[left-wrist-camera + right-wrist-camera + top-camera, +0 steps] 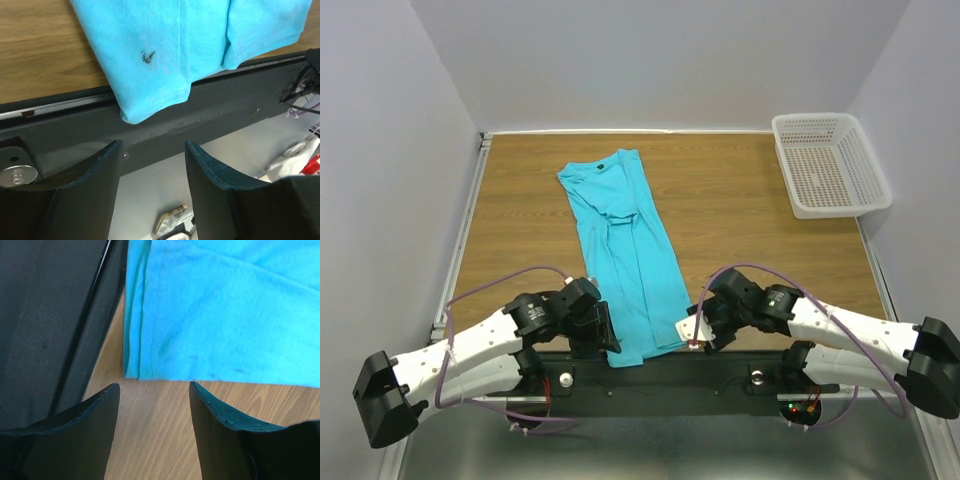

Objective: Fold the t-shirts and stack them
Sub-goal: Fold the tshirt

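The turquoise t-shirt [625, 250] lies folded into a long narrow strip down the middle of the wooden table, collar at the far end, hem at the near edge. Its hem corner [150, 95] hangs over the black rail in the left wrist view. My left gripper [610, 335] sits just left of the hem, open, nothing between its fingers [95, 175]. My right gripper [692, 333] sits just right of the hem, open and empty, with the shirt's side edge [150, 360] just beyond its fingertips [210, 405].
A white mesh basket [830, 165] stands at the far right of the table. A black rail [650, 375] runs along the near edge between the arm bases. Grey walls close in the sides and back.
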Controlling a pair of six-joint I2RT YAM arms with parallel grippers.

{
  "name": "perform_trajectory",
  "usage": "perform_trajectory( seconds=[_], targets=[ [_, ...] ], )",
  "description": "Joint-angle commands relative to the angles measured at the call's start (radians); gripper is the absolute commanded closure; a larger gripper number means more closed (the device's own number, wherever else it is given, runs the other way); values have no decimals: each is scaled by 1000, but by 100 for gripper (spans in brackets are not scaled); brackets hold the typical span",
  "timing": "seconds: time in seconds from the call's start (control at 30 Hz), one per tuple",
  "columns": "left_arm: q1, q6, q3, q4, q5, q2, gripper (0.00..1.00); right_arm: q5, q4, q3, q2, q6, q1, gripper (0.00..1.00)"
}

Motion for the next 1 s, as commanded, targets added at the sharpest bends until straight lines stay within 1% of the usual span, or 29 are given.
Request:
perform_trajectory(
  seconds=[0.0, 0.1, 0.23, 0.33, 0.47, 0.53, 0.7, 0.87, 0.97],
  targets=[
    [-3, -30, -29, -7, 34, 54, 38, -25, -5, -7, -33, -17, -24, 36],
    [-3, -36, -32, 18, 5, 105, 38, -29, 0, -17, -48, -11, -28, 36],
    [-5, -50, -48, 113, 14, 149, 38, -29, 14, -22, -56, 0, -38, 36],
    [-5, -34, -54, 133, 11, 186, 39, -29, 22, -34, -53, -11, -41, 36],
    [-4, -30, -62, 189, 25, 217, 43, -45, 45, -49, -44, -26, -41, 36],
    [-3, -19, -72, 196, 29, 227, 45, -52, 54, -48, -35, -34, -42, 36],
    [-5, -40, -118, 222, 52, 188, 57, -71, 80, -51, -3, -63, -42, 36],
    [-4, -42, -140, 236, 72, 168, 61, -94, 123, -62, 28, -64, -41, 37],
    [-3, -47, -144, 249, 80, 152, 70, -108, 137, -65, 47, -70, -41, 39]
  ],
)
